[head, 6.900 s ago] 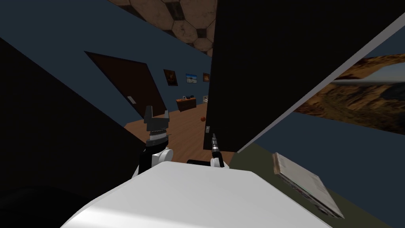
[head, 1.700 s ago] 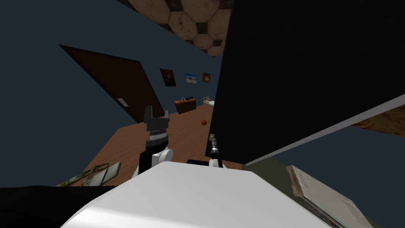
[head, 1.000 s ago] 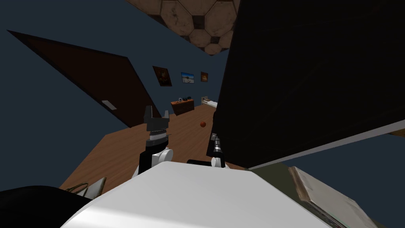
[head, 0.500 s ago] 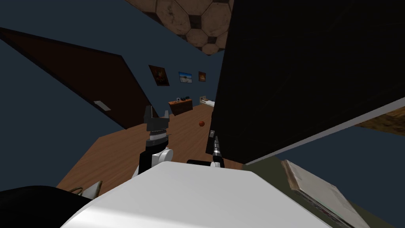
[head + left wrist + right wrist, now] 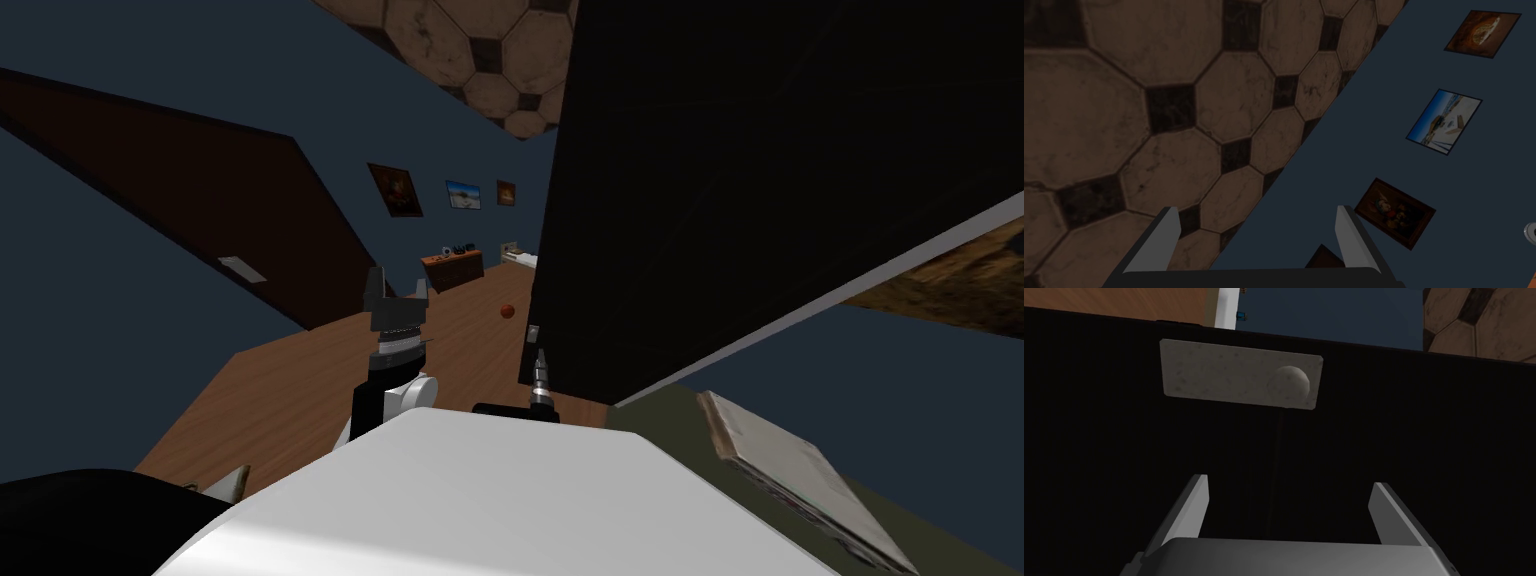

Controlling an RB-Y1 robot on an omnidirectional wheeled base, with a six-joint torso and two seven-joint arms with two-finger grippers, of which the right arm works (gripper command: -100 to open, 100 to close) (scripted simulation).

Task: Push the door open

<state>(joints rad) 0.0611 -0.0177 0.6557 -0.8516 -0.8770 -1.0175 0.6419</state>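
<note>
Right wrist view | right claw [image 5: 1290, 482] spread | facing dark door [image 5: 1099, 438]

Dim, flat light; wide-lens splay at corners.

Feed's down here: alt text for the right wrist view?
The right gripper, open, faces a black door close up. Ahead sits a light grey plate with a round knob; wood floor and blue wall show past the door's edge.

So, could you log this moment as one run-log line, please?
door: dark, partly open | right gripper: open, facing door, knob plate ahead | left gripper: open, raised
</note>
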